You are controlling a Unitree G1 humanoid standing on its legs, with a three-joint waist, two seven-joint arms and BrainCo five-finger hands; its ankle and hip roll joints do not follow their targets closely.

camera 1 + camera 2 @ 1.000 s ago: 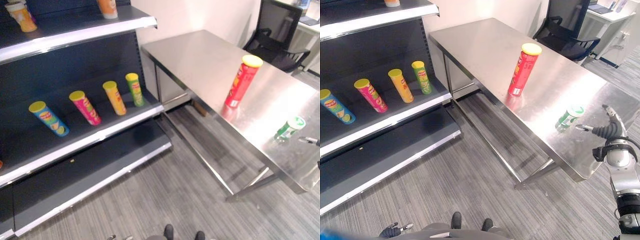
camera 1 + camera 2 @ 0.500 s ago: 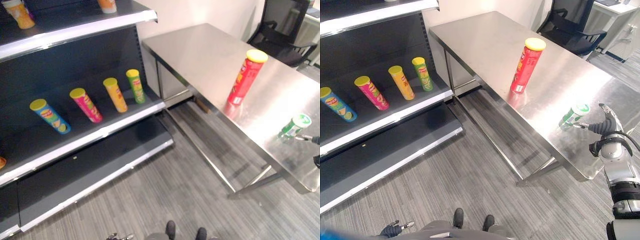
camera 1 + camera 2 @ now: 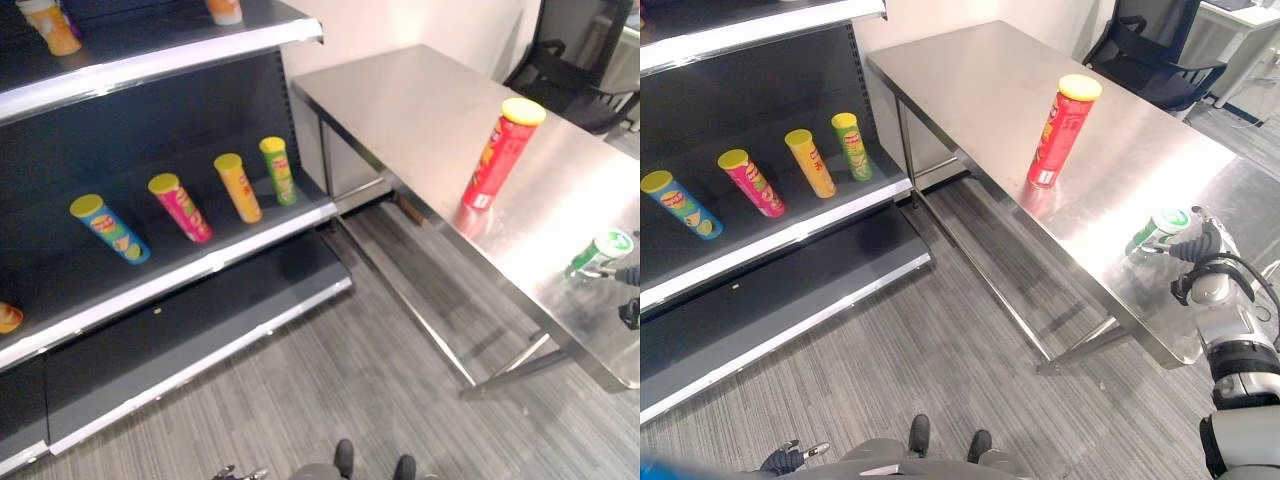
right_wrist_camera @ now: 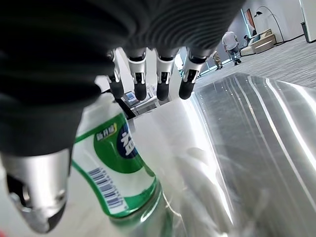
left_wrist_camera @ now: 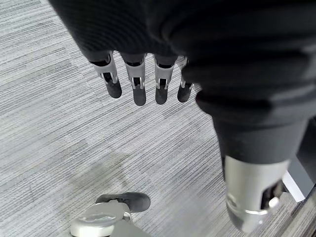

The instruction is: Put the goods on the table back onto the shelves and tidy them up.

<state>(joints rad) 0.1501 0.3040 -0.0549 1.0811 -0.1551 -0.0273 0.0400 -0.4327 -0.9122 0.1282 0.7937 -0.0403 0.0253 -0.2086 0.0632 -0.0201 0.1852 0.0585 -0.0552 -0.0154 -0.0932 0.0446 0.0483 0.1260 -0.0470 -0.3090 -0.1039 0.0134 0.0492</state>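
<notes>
A tall red chip can (image 3: 1062, 130) with a yellow lid stands upright on the steel table (image 3: 420, 100). Near the table's front right corner stands a small green and white bottle (image 3: 1158, 231). My right hand (image 3: 1202, 250) is right beside it, open. In the right wrist view the bottle (image 4: 116, 163) sits between the thumb (image 4: 34, 197) and the straight fingers (image 4: 148, 81), which do not curl round it. My left hand (image 5: 138, 84) hangs open low over the carpet.
The dark shelf unit (image 3: 200, 265) on the left holds blue (image 3: 108, 228), pink (image 3: 180, 207), yellow (image 3: 238, 187) and green (image 3: 277, 171) cans standing on its middle board. Orange tubs (image 3: 48, 25) are on the top board. A black office chair (image 3: 1160, 60) stands behind the table.
My right hand has come closer to the green and white bottle, which now sits between thumb and fingers. The camera has shifted a little; the goods have not moved.
</notes>
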